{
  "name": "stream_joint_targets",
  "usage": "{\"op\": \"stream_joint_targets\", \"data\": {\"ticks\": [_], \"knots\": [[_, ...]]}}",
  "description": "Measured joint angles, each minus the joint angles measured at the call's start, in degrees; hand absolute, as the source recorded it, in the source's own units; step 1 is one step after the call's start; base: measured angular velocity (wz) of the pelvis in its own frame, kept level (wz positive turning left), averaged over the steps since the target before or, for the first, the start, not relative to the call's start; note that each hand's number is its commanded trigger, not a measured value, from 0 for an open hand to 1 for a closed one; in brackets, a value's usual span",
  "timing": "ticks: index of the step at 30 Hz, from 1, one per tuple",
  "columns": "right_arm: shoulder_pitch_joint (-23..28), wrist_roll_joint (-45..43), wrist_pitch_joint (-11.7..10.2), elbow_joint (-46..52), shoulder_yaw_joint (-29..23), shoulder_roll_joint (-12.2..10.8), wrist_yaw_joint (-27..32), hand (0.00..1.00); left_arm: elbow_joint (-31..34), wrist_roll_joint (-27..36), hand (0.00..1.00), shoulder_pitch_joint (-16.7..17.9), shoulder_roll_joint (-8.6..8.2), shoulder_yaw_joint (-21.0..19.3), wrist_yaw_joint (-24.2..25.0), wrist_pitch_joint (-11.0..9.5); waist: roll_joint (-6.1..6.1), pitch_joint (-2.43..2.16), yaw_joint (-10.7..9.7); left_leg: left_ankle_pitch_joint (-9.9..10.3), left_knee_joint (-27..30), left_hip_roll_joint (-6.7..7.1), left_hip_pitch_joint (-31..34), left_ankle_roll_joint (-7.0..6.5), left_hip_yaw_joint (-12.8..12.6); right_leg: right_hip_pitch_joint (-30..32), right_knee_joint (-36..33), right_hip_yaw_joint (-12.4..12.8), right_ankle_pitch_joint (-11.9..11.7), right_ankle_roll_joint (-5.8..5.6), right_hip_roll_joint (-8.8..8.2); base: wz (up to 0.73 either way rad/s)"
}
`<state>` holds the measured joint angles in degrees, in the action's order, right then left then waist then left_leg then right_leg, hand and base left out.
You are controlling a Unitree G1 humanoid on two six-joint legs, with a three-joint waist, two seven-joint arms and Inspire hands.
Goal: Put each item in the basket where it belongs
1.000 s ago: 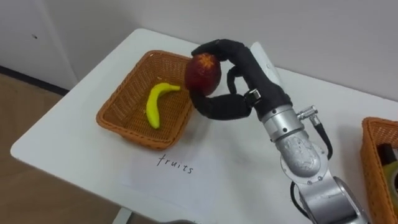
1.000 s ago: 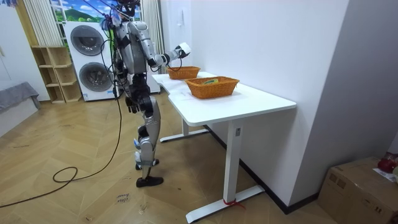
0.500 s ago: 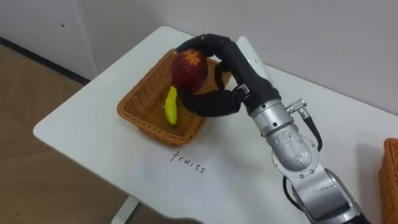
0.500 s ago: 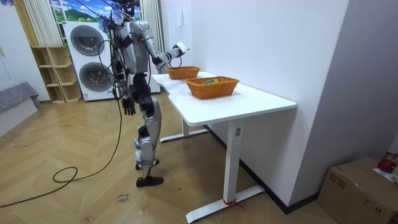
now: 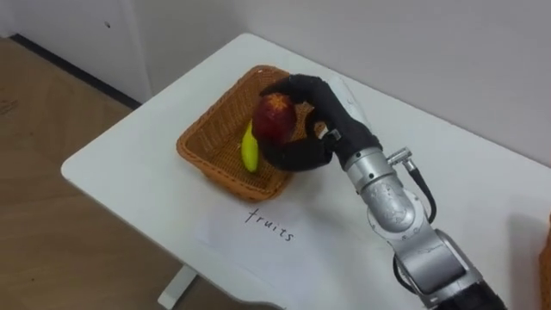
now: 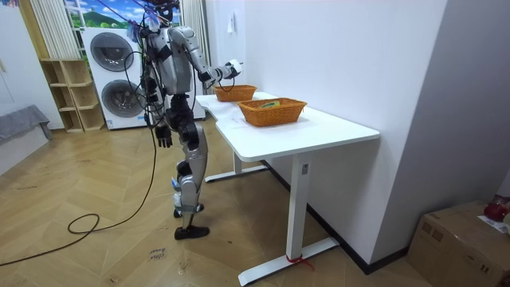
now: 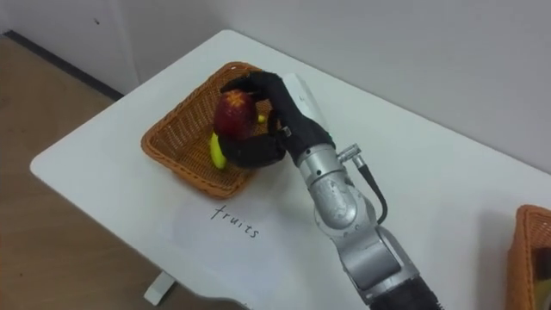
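Nearest in the eye views, a sheet of paper (image 5: pixel 232 245) with a handwritten word lies by the near edge of the white table (image 5: pixel 129 172). Just beyond it, toward the table's left far corner, stands a wicker basket (image 5: pixel 222 168) with a banana (image 5: pixel 250 153) on its floor. The right hand (image 5: pixel 331 125) reaches in over the basket's right rim. Its fingers curl over the top of a red apple (image 5: pixel 274 119) and its thumb wraps beneath, so the apple is clasped firmly. The apple hangs inside the basket's outline, hiding part of the banana; I cannot tell whether the two touch.

The right eye view adds a second basket (image 7: pixel 527 245) at the table's right edge, well apart from the first.

The room view shows the robot standing upright at the table's end on the room view's left. Its left hand (image 6: pixel 163 137) hangs by its hip, too small there to tell how it is set. Washing machines (image 6: pixel 115 80) stand behind it.
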<state>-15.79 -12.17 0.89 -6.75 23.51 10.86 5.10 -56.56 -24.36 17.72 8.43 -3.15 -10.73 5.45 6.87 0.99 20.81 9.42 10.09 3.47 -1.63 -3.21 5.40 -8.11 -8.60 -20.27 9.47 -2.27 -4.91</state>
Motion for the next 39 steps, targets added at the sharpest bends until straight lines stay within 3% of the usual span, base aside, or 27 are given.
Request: {"op": "stream_joint_targets", "data": {"ticks": [2, 4, 5, 13, 17, 36, 39], "knots": [[-1.25, 0.32, 0.17, -1.64, 0.01, 0.0, -0.01, 1.0, 0.38, 0.01, 0.0, 0.19, 0.04, -0.01, 0.19, 0.53, 0.26, 0.04, -0.07, 0.0, 0.08, 0.11, 0.05, -0.02, 0.3, -0.06, 0.0, -0.14, 0.0, 0.0, -0.06, 0.06], [-2.08, 0.31, 0.48, -2.26, -0.15, 0.13, -0.01, 0.55, 1.15, 0.01, 0.0, 0.42, 0.03, -0.04, 0.41, 0.63, 0.33, 0.04, -0.13, 0.01, 0.1, 0.14, 0.01, -0.03, 0.33, -0.08, -0.01, -0.11, 0.0, 0.0, -0.09, 0.02], [-2.5, 0.31, 0.44, -2.75, -0.14, 0.13, 0.0, 0.0, 1.74, 0.01, 0.0, 0.65, 0.03, -0.08, 0.56, 0.65, 0.34, 0.04, -0.12, 0.01, 0.18, 0.16, -0.01, -0.03, 0.34, -0.15, -0.01, -0.12, 0.0, 0.0, -0.1, 0.0], [-3.18, -1.5, 0.46, -7.98, -0.61, 0.58, 0.01, 0.0, 1.87, -0.04, 0.0, 0.73, -0.04, -1.26, 1.78, 0.88, 0.4, 0.11, -0.1, 0.06, 0.4, 0.18, 0.34, -0.05, 0.37, -0.19, -0.04, -0.24, 0.01, -0.02, -0.13, 0.0], [-3.18, -1.66, 0.46, -8.23, -1.59, 0.59, 0.01, 0.0, 1.87, -0.04, 0.0, 0.76, -0.05, -1.29, 2.87, 1.75, 0.36, 0.13, -0.07, 0.05, 0.73, 0.21, 0.49, -0.05, 0.37, -0.17, -0.07, -0.3, 0.01, -0.02, -0.14, 0.0], [-3.18, -1.67, 0.43, -8.25, -2.3, 0.58, -0.05, 0.0, 1.83, -0.05, 0.0, 0.7, -0.13, -1.29, 2.99, 1.68, 0.07, 0.11, -0.1, 0.06, 1.78, 0.29, 0.96, -0.04, 0.41, -0.22, -0.11, -0.32, 0.01, -0.01, -0.19, 0.0], [-3.18, -1.15, 0.37, -8.25, -2.3, 0.59, -0.03, 0.0, 1.76, -0.01, 0.0, 0.6, -0.25, -1.26, 3.02, 1.54, -0.25, 0.28, -0.16, 0.05, 1.81, 0.29, 0.91, -0.04, 0.4, -0.3, -0.07, -0.28, 0.01, -0.01, -0.18, 0.0]]}}
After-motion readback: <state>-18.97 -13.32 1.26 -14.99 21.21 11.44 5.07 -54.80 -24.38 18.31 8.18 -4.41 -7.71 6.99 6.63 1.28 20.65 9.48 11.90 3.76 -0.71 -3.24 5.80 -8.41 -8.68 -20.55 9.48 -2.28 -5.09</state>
